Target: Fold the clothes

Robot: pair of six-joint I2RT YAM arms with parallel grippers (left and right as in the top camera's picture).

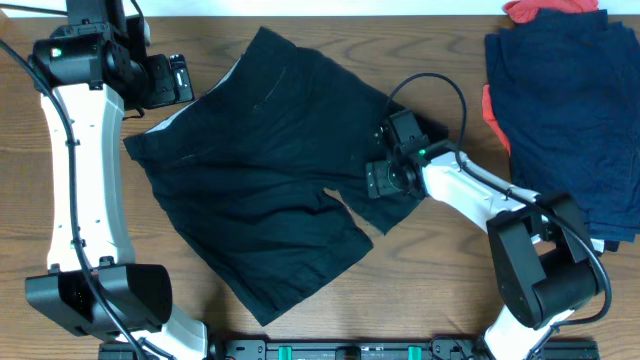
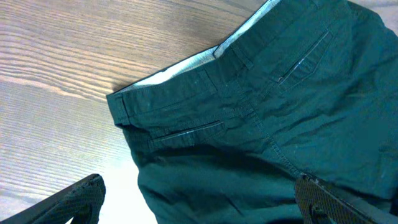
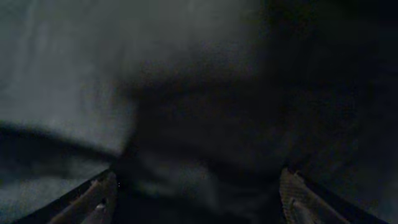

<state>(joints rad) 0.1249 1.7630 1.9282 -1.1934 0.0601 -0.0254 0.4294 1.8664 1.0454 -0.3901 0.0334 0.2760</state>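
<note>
On the wooden table, overhead view: the black shorts lie spread open, centre-left, with the waistband toward the upper left and two legs pointing lower right. The left gripper hangs just beside the waistband's upper end; it is raised well above the cloth, not touching it. The right gripper sits over the hem of the right-hand leg. A stack of navy garments lies well apart at the right edge, with a red-orange garment poking out from under it.

Left wrist view: the shorts fill the right side, with bare wood at left. The waistband corner and its light inner lining show clearly, plus a welt back pocket. The left gripper has its fingers spread wide, nothing between them, and it hovers above the cloth.

Right wrist view: dark and blurred, with black fabric close to the lens. The right gripper has its fingers apart at the bottom corners, straddling cloth and not pinching it. Contact can't be told.

Handling, as a judgement: the shorts are light, soft woven cloth, limp, likely to drape and bunch when lifted, and not fragile. The stitched edges are stiffer. The best holds look like the waistband corner for the left gripper and the leg hem for the right, each pinched as one layer stack so the fold carries over evenly.
</note>
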